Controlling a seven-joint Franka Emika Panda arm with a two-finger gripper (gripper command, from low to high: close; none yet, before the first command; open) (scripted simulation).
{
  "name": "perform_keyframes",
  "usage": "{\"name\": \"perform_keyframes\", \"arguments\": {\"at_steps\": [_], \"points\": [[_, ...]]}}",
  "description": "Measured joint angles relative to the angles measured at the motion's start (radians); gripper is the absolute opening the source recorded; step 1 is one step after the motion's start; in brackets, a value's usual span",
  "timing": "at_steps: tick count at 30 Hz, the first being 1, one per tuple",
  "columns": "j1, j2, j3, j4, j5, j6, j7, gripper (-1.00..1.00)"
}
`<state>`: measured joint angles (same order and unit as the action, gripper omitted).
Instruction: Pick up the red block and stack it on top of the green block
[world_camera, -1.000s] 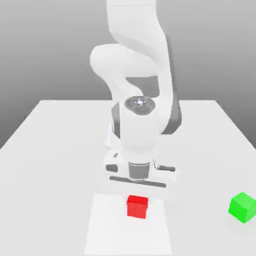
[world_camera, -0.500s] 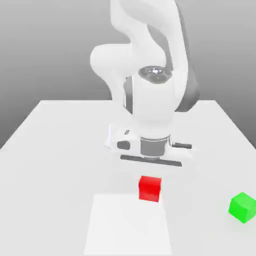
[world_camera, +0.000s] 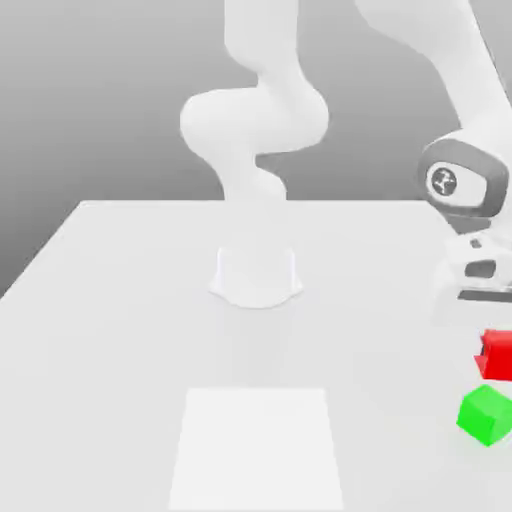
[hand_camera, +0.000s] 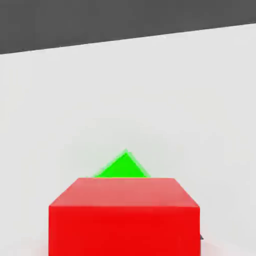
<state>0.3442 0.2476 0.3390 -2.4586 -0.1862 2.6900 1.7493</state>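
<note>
Red block (world_camera: 497, 354): up off the worktop (world_camera: 120, 300), at the far edge of the exterior view's right, partly cut off by the frame. Sits right under my wrist/hand. In the hand view (hand_camera: 124, 216) it's huge and close, top face + front face both showing.

Green block (world_camera: 486, 414): on the worktop, just below the red one in the exterior view, tiny gap btw them, not touching afaict. Hand view has one green corner (hand_camera: 123, 167) peeking out from behind the red cube's top edge.

Tool: honestly can't tell how wide my fingers are or whether they've got the cube pinched, no fingertips visible anywhere. Red cube hangs in the air beneath the hand, that's all I can say.

Arm (world_camera: 255, 130): white, base (world_camera: 256, 276) mid-worktop, links swing up and over to the exterior view's right, grey-ringed wrist joint (world_camera: 462, 180) above the blocks.

Worktop: pale grey/white, w/ a lighter rectangular patch (world_camera: 257, 448) near the front.

Backdrop: plain grey gradient.
</note>
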Motion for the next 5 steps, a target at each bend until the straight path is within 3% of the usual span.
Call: {"name": "perform_keyframes", "arguments": {"at_steps": [1, 2, 5], "points": [[0.015, 0.034, -0.019, 0.003, -0.027, 0.029, 0.021, -1.0], [0.023, 0.053, -0.029, 0.004, -0.043, 0.045, 0.032, 1.0], [0.023, 0.053, -0.029, 0.004, -0.043, 0.045, 0.032, 1.0]]}}
